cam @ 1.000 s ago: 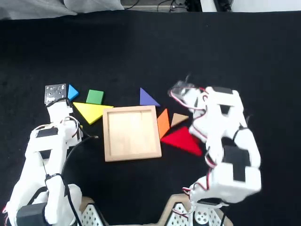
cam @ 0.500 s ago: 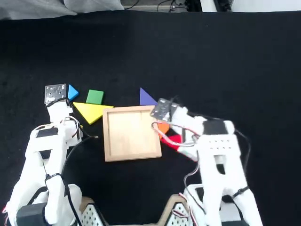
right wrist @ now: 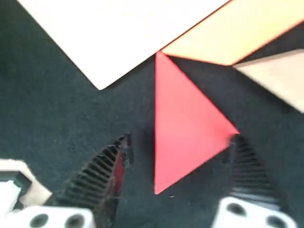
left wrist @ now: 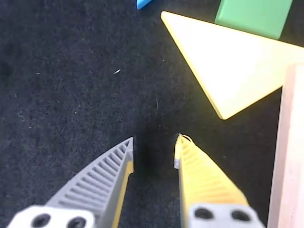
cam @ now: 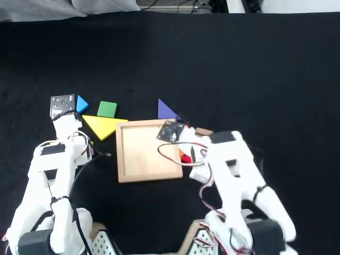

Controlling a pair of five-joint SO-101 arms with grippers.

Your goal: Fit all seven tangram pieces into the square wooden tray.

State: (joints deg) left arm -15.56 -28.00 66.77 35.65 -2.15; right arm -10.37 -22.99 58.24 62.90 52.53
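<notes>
- Black fuzzy cloth (cam: 265, 69) covers the table under both arms.
- In the right wrist view, the red wooden triangle (right wrist: 183, 126) lies flat on the cloth between the fingers of the right gripper (right wrist: 179, 140). The fingers stand wide apart, one on each side of the piece, pinching nothing.
- Its long edge runs along the gripper's reach and faces the black ribbed finger (right wrist: 107, 171), with a strip of cloth between them. Its square corner points at the other finger (right wrist: 247, 171), whose tip sits just at that corner; whether they touch cannot be told.
- One sharp tip of the red piece meets the seam where the orange wooden piece (right wrist: 237, 33) lies against the side of the square wooden tray (right wrist: 118, 33). The tan wooden piece (right wrist: 278, 76) lies just beside the orange one.
- From above, the white right arm (cam: 228, 159) hangs over the tray's right side.
- The large yellow triangle (cam: 103, 126) has its long edge across the table and its square corner toward the arms' bases. One tip touches the tray's far left corner.
- The green square block (cam: 107, 109) sits just beyond it, near the small blue triangle (cam: 82, 103). The purple triangle (cam: 167, 110) lies beyond the tray's far edge.
- The left gripper (left wrist: 154, 140) hovers over bare cloth, fingers slightly spread and holding nothing. The yellow corner lies ahead of it.
- Marks on the dark wrist board (cam: 62, 105) are too small to read.
</notes>
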